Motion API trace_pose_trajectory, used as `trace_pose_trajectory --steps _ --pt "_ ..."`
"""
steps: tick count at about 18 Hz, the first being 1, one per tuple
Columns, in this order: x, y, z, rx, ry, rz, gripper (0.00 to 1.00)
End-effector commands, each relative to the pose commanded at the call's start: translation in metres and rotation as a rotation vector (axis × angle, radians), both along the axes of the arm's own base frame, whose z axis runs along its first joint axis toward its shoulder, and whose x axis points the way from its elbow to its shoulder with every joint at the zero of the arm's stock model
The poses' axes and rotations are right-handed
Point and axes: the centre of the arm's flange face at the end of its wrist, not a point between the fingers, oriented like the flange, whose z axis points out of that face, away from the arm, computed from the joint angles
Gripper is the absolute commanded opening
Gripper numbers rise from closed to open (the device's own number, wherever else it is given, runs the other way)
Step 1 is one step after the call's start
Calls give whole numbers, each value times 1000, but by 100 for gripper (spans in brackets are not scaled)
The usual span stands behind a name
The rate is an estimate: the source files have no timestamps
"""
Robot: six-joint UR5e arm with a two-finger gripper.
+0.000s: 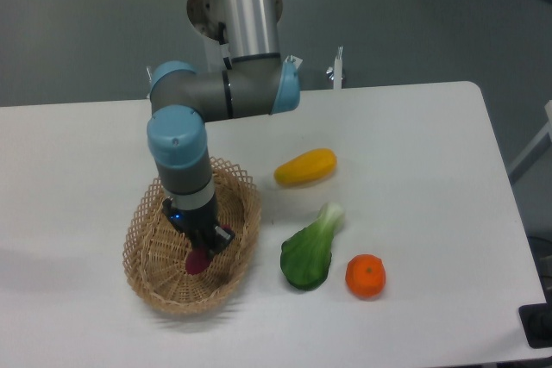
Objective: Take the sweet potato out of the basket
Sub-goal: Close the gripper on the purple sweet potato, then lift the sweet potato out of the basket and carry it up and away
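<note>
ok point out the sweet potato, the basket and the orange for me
sweet potato [197,262]: fixed camera, visible magenta end below the gripper
basket [142,275]: fixed camera, bare woven wall on its left side
orange [366,276]: fixed camera, middle of the fruit

Even, diffuse overhead light, moderately bright; no hard glare on the white table [414,213]; soft, faint shadows only, e.g. under the basket [147,277] rim and beside the bok choy [309,252]; grey backdrop dimmer; low res, slightly soft overall w/ mild compression noise; arm [246,6] top cropped; no obvious edge distortion.
</note>
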Motion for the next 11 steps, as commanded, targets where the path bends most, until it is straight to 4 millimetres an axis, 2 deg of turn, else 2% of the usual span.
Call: trace_pose_trajectory --steps 4,7,9,11 --pt "-69 -31 31 10 74 -44 28" --pt "-138 -82 47 -37 102 -97 28" --pt "-174 -113 55 -65 83 -116 28" --pt "-200 -142 71 -68 68 -159 28"
